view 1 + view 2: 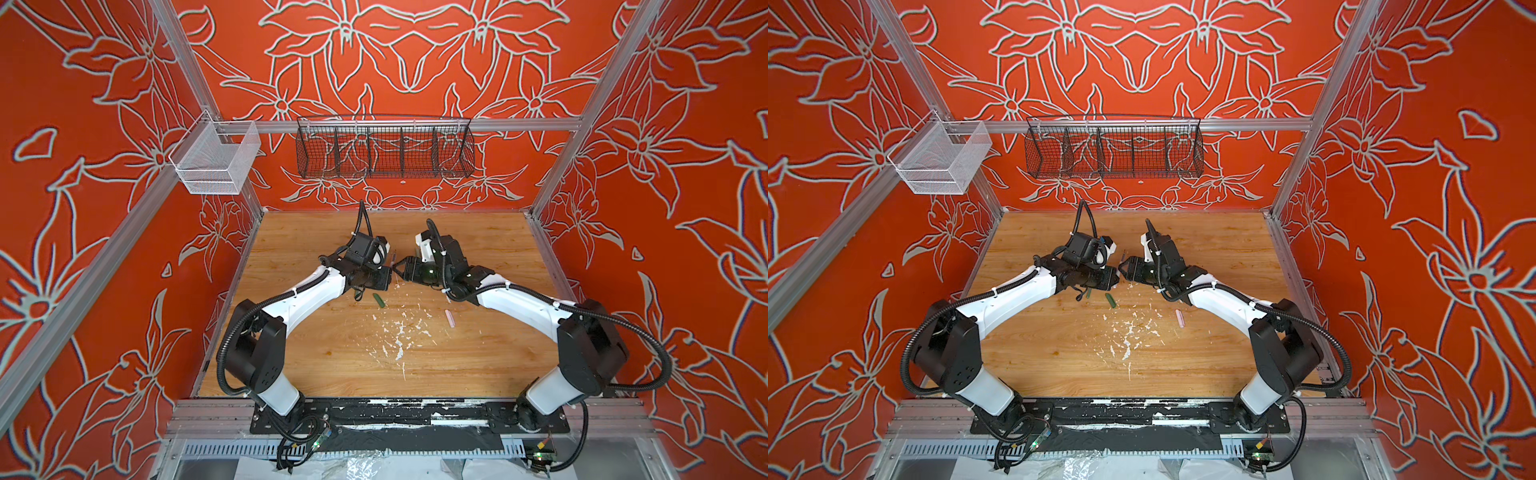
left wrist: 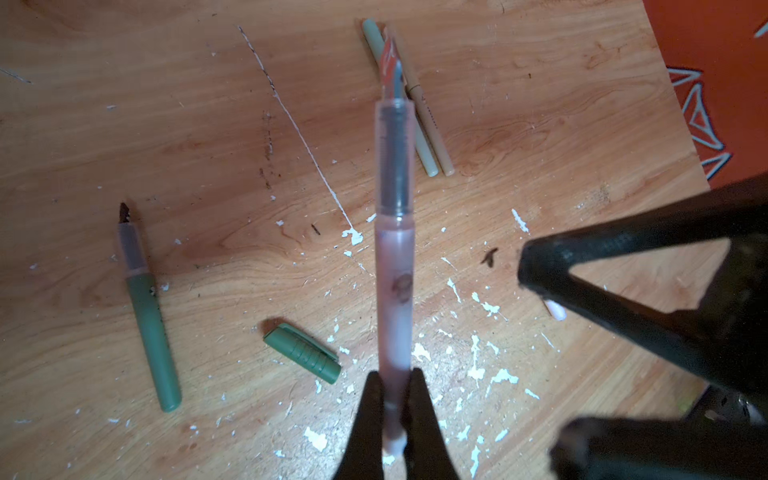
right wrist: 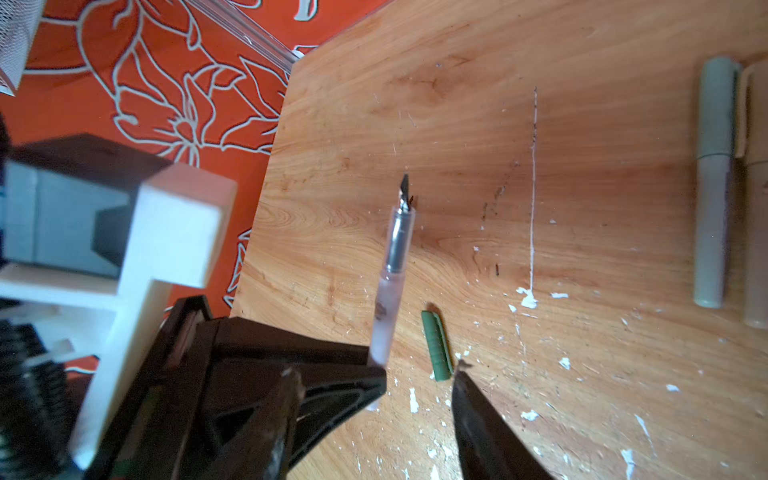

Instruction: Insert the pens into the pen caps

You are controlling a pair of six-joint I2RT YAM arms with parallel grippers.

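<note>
Clearance: we note bare table (image 1: 490,245) toward the far edge.
Left gripper (image 2: 395,382): above mid-table, clamped on pink pen (image 2: 395,266).
Right gripper (image 1: 400,266): facing it, jaws apart, empty.

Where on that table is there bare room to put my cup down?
Bare: the far strip of table between the arms and back wall, and the near strip between the white flecks and black rail. Crowded: the middle, where the left end effector, holding the pink pen, meets the right end effector, with the green cap and pink cap nearby.
</note>
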